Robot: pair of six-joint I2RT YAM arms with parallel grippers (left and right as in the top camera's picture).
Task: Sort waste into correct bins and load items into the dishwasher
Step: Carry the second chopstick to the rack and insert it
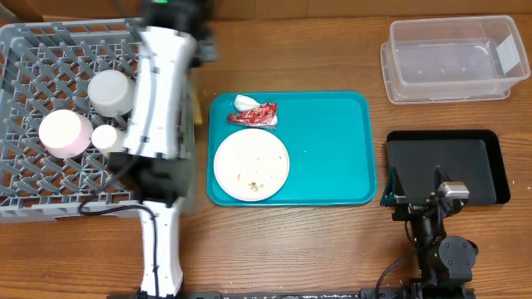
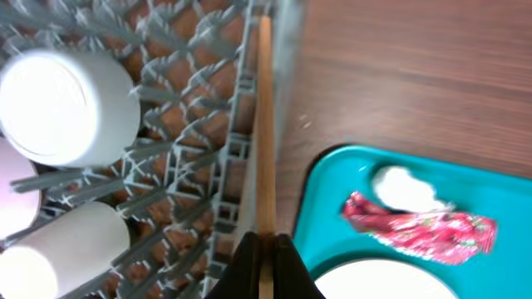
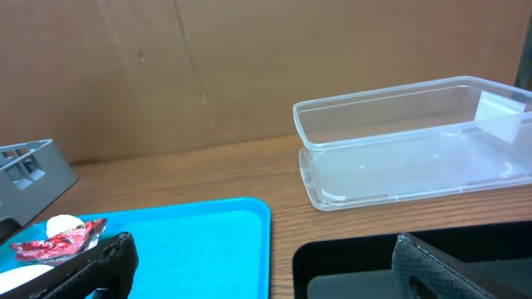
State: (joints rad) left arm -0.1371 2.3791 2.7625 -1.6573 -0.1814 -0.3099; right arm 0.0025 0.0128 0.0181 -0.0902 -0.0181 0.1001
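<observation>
Left pincer [image 2: 264, 249]: shut on the chopsticks [image 2: 264, 124], over the right wall of the dish rack [image 1: 58, 205], likely to drop them in.
Right pincer [image 3: 262, 253]: wide, empty, over the black tray [image 1: 478, 158].
Plate [image 1: 251, 164], red wrapper [image 1: 253, 115]: on the teal tray [image 1: 332, 141], not sorted yet.

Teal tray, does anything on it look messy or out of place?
Yes. The white plate carries scattered food scraps, and a crumpled red wrapper with a white tissue lies beside it, loose on the teal tray.
</observation>
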